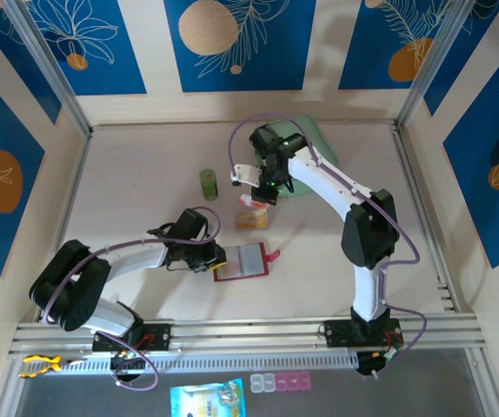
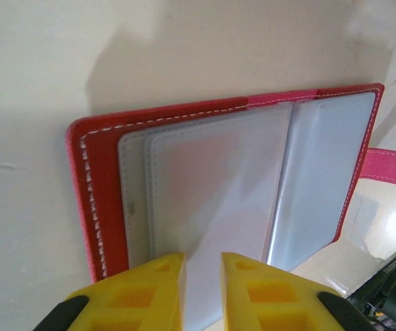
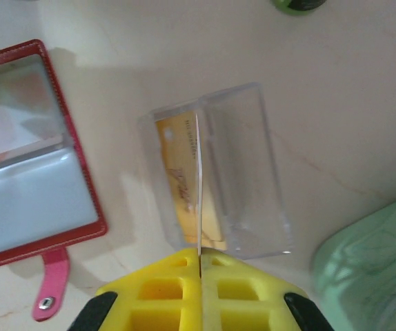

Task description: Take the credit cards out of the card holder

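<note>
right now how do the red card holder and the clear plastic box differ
The card holder is opaque red with white stitching; the clear box is see-through and colourless. The holder lies open and flat, its greyish sleeves looking empty; the box has a tan card in it. The left gripper is at the holder's sleeves, while the right gripper, shut on a thin card seen edge-on, hangs over the box. Both rest on the table.
</note>
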Available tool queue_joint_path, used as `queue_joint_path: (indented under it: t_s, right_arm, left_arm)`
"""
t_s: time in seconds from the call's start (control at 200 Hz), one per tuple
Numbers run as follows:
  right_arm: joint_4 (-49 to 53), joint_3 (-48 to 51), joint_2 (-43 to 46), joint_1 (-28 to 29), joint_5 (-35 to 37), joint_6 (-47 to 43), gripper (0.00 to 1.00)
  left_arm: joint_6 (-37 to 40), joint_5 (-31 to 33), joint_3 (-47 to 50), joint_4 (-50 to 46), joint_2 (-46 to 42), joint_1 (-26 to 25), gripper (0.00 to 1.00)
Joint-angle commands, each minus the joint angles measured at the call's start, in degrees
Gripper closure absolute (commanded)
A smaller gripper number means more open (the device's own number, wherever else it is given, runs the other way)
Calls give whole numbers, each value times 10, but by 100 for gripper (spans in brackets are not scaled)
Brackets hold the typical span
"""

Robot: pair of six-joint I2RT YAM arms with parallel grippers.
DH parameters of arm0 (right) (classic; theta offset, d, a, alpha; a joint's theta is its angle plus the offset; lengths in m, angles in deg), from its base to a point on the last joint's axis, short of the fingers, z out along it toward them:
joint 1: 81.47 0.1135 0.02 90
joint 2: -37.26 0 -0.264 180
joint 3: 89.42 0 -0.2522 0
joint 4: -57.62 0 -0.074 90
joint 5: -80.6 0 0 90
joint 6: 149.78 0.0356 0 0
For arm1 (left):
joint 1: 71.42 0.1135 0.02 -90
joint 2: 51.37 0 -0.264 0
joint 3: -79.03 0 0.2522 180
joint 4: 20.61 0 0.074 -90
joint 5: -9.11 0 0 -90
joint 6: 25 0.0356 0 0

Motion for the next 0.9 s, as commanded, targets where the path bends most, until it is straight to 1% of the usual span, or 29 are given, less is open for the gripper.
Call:
queue_joint_path:
  t_s: [0.0, 0.115, 0.24, 0.365, 0.565, 0.765, 0.8, 0.89]
  right_arm:
    - [53, -61, -30, -8, -27, -55, 100]
    - [80, -111, -65, -14, -38, -66, 100]
    - [85, -130, -89, -17, -42, -71, 100]
    - [80, -131, -106, -15, -48, -79, 100]
    - [70, -109, -119, -15, -30, -88, 100]
    - [66, -89, -122, -17, -41, -89, 100]
    - [64, -88, -123, -17, -39, -89, 97]
    - [59, -94, -121, -17, -37, -80, 85]
  left_arm:
    - [11, 14, -23, -36, -15, -3, 80]
    - [13, 15, -34, -47, -15, -3, 79]
    - [16, 16, -39, -51, -15, -1, 79]
    - [19, 15, -46, -58, -12, 0, 79]
    - [17, 22, -37, -61, -25, 2, 79]
    - [16, 22, -29, -59, -28, 5, 79]
    - [17, 21, -30, -58, -26, 5, 79]
    - [17, 21, -33, -58, -25, 5, 79]
